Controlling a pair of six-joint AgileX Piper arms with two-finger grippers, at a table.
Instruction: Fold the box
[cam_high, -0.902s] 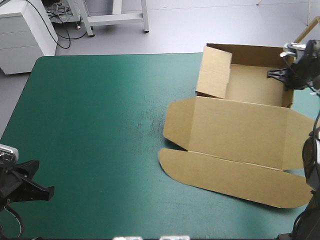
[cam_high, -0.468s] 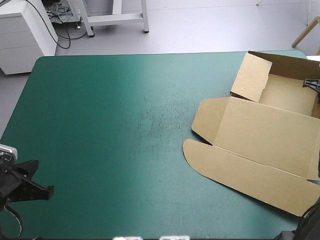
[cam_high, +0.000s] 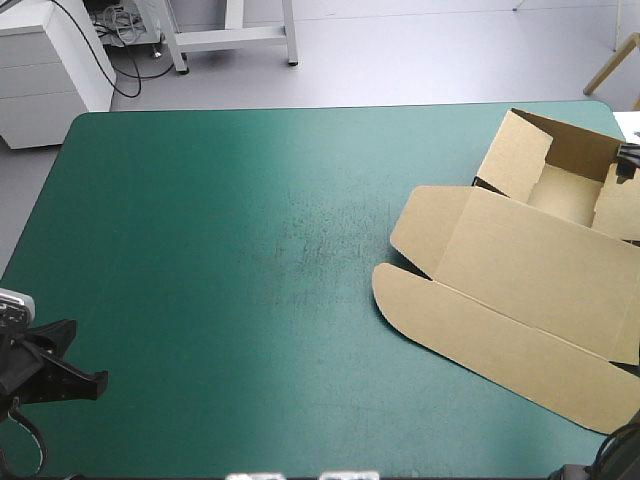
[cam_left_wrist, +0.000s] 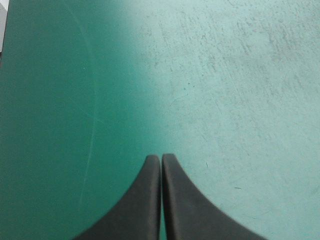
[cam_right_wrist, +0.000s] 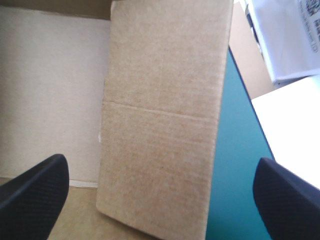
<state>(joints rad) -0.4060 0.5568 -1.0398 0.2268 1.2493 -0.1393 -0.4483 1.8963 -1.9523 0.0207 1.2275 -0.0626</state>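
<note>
High view: the brown box (cam_high: 520, 265) is seen at the table's 3 o'clock side, with walls raised toward 2 o'clock and the lid laid flat on the teal-green cover (cam_high: 230, 250). The left gripper (cam_left_wrist: 161, 159) is pressed together and empty at 8 o'clock. The right gripper (cam_right_wrist: 160, 162) is spread wide around a raised wall, and nothing is gripped.

A lab or workshop is indicated by the teal-green covered table (cam_high: 200, 250) under the left gripper (cam_left_wrist: 161, 160) and, well ahead of it on a grey floor (cam_high: 400, 50), a white drawer cabinet (cam_high: 40, 75), loose black cables (cam_high: 120, 28) and a white stand frame (cam_high: 235, 38).
</note>
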